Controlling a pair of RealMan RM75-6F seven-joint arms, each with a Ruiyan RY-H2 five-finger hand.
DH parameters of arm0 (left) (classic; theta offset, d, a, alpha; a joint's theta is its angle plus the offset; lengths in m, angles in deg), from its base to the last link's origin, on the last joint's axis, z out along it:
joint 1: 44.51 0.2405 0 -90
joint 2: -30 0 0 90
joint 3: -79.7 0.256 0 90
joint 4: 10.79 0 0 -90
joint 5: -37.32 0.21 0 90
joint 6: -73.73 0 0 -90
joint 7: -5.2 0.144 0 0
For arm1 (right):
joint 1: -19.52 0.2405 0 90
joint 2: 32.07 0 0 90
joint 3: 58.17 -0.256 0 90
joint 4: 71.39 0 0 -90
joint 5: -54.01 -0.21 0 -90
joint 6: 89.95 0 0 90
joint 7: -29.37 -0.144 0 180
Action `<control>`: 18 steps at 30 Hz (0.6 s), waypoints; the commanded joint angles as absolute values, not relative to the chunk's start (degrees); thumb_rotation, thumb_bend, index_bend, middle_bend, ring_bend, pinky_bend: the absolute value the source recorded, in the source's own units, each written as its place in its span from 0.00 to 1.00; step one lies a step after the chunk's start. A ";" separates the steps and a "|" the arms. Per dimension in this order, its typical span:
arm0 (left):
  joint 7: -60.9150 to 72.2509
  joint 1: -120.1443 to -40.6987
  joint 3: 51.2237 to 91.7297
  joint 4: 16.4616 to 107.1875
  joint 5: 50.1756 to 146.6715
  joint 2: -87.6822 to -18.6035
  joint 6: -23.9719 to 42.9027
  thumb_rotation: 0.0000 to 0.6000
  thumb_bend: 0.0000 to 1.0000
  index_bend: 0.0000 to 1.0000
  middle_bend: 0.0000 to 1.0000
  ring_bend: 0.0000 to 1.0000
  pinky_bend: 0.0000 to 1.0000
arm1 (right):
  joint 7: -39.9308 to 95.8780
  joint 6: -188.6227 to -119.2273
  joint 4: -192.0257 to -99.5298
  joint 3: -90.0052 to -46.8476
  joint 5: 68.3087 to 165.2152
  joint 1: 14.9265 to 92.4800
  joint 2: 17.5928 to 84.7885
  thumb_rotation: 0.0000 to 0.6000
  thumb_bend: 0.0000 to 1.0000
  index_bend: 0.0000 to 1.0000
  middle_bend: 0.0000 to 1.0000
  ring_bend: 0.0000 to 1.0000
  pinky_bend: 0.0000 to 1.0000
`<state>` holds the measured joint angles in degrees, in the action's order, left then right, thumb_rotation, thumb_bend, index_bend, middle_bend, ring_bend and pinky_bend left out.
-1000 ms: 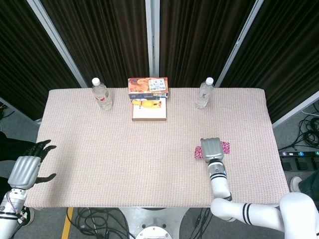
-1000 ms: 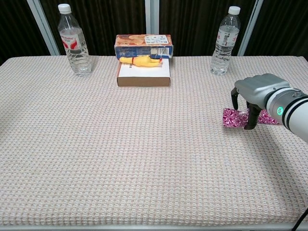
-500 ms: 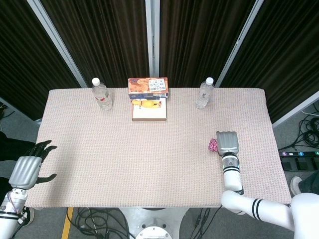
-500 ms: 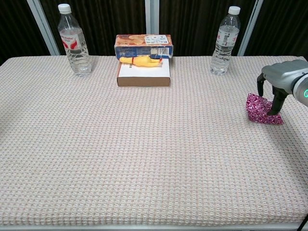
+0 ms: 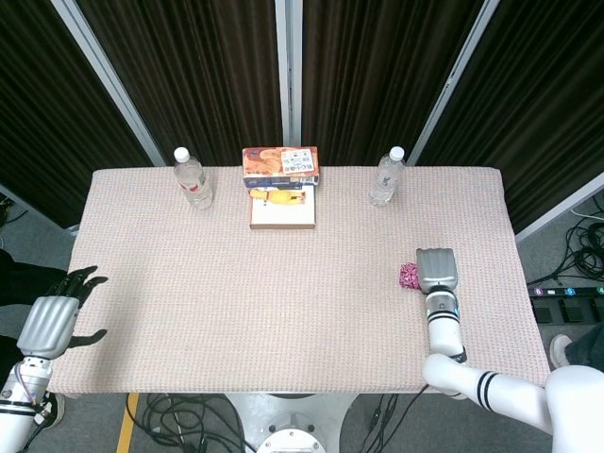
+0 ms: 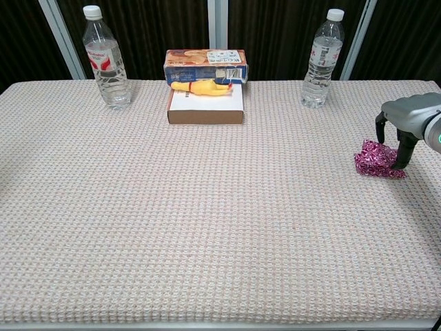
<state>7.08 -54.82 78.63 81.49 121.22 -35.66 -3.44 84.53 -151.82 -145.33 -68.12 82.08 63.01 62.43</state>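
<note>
Right hand: point(image 6: 406, 124) at the bench's 3 o'clock edge, palm down, fingers point(image 6: 402, 153) curved downward over the pink wrapper; fingertips appear to press it, seemingly pinning it flat rather than lifting it. Whether anything is actually gripped cannot be told.
Pink wrapper: point(image 6: 374, 159) crinkled, patterned packet lying on the bench near 3 o'clock, its right end under the right hand; in the head view only its left part point(image 5: 409, 275) shows beside the hand point(image 5: 436, 269).
Left hand: point(image 5: 52, 321) off the bench at about 8 o'clock, fingers spread apart, holding nothing; parked well apart from every item.
Bench: point(image 6: 207, 227) covered by a beige woven cloth.
Flat white box: point(image 6: 206, 107) at 12 o'clock, lying flat, serving as a base for the yellow toy.
Yellow toy: point(image 6: 202, 87) rubber-chicken shape, lying across the box's far edge.
Orange carton: point(image 6: 205, 66) directly behind the white box.
Left bottle: point(image 6: 106, 58) upright, near 11 o'clock.
Right bottle: point(image 6: 323, 60) upright, near 1 o'clock.
</note>
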 commanded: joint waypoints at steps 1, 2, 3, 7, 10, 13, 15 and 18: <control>7.05 -54.81 78.62 81.47 121.18 -35.65 -3.43 1.00 0.06 0.26 0.22 0.13 0.26 | 84.50 -150.74 -143.73 -67.51 82.73 63.33 63.16 1.00 0.04 0.44 1.00 1.00 1.00; 7.02 -54.83 78.60 81.46 121.16 -35.65 -3.41 1.00 0.06 0.26 0.22 0.13 0.26 | 84.44 -150.34 -143.20 -67.40 82.75 63.38 63.39 1.00 0.04 0.44 1.00 1.00 1.00; 7.00 -54.83 78.58 81.45 121.14 -35.64 -3.42 1.00 0.06 0.26 0.22 0.13 0.26 | 84.35 -150.07 -142.86 -67.37 82.73 63.40 63.56 1.00 0.04 0.44 1.00 1.00 1.00; 6.99 -54.80 78.58 81.40 121.13 -35.66 -3.46 1.00 0.06 0.26 0.22 0.13 0.26 | 84.08 -149.02 -141.74 -66.94 83.09 63.43 64.01 1.00 0.04 0.44 1.00 1.00 1.00; 7.04 -54.84 78.59 81.39 121.14 -35.68 -3.40 1.00 0.06 0.26 0.22 0.13 0.26 | 83.82 -148.48 -141.11 -66.77 83.45 63.45 64.13 1.00 0.04 0.44 1.00 1.00 1.00; 7.11 -54.83 78.59 81.40 121.14 -35.69 -3.43 1.00 0.06 0.26 0.22 0.13 0.26 | 83.47 -148.18 -140.85 -66.81 83.71 63.46 64.11 1.00 0.04 0.44 1.00 1.00 1.00; 7.17 -54.82 78.61 81.40 121.15 -35.73 -3.43 1.00 0.06 0.26 0.22 0.13 0.26 | 83.48 -147.99 -140.69 -66.74 83.78 63.48 64.09 1.00 0.04 0.44 1.00 1.00 1.00; 7.25 -54.86 78.62 81.40 121.15 -35.75 -3.38 1.00 0.06 0.26 0.22 0.13 0.26 | 83.64 -147.60 -140.46 -66.59 83.74 63.56 64.07 1.00 0.04 0.44 1.00 1.00 1.00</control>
